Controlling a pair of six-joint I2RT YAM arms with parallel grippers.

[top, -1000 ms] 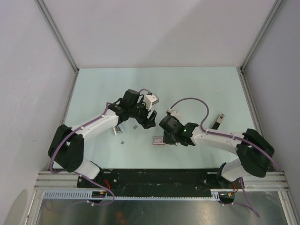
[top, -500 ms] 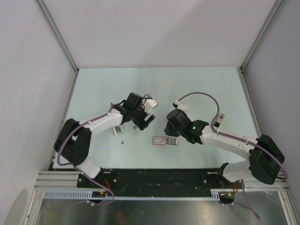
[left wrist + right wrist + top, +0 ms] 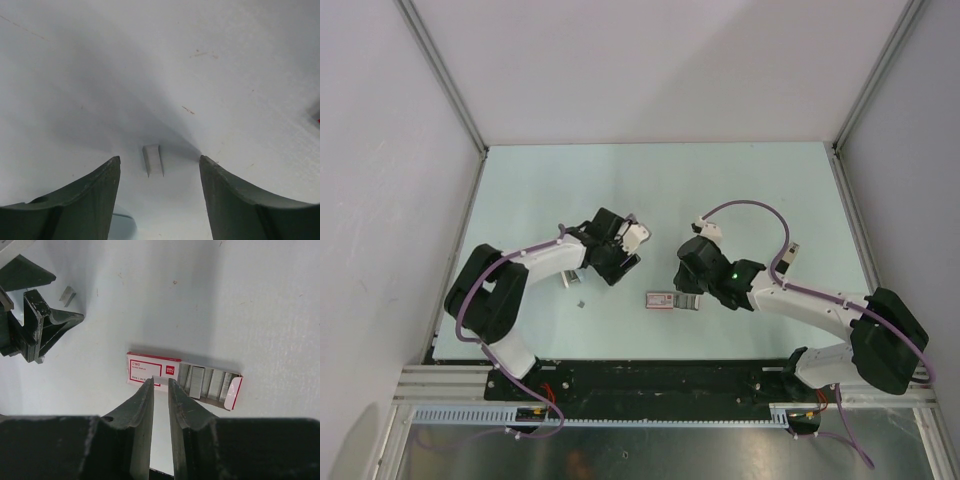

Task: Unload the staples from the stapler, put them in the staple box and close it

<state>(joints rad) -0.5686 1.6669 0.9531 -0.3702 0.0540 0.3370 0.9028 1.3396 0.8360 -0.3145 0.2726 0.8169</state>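
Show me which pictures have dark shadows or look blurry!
Left wrist view: a soft grey shadow lies over the table around the staples, their edges slightly fuzzy. Right wrist view: the staple box looks sharp, its label print showing. Top view: the light is even over the table.

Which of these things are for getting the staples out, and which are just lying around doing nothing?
For the job:
- red-and-white staple box, slid open with staples showing inside
- short silver staple strip, lying loose

Just lying about:
- black stick with a silver tip
- tiny dark speck
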